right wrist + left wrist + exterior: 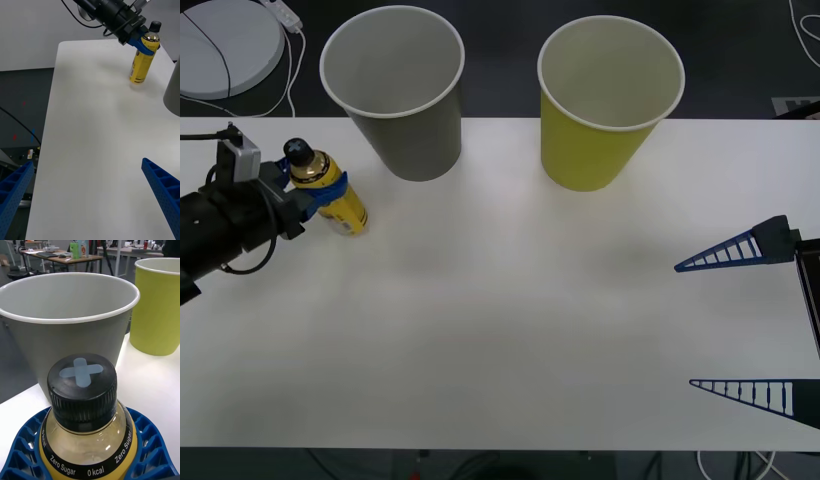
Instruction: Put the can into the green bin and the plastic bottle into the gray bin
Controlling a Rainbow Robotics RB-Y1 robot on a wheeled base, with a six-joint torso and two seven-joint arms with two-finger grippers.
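The left claw (pixel 308 192) is clenched round the plastic bottle (pixel 330 190); lift it straight, clearing the gray bin (pixel 395 95) rim; the right claw (pixel 740 322) waits released.

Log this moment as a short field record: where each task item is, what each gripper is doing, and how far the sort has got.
plastic bottle: upright on the table's left side, gripped below the neck
left gripper: shut around the bottle
right gripper: open, idle over the table's right side
gray bin: upright at the back, just beyond the bottle, nothing visible inside
green bin: upright at the back, to the right of the gray bin
table: white
progress: bottle grasped, not yet in a bin
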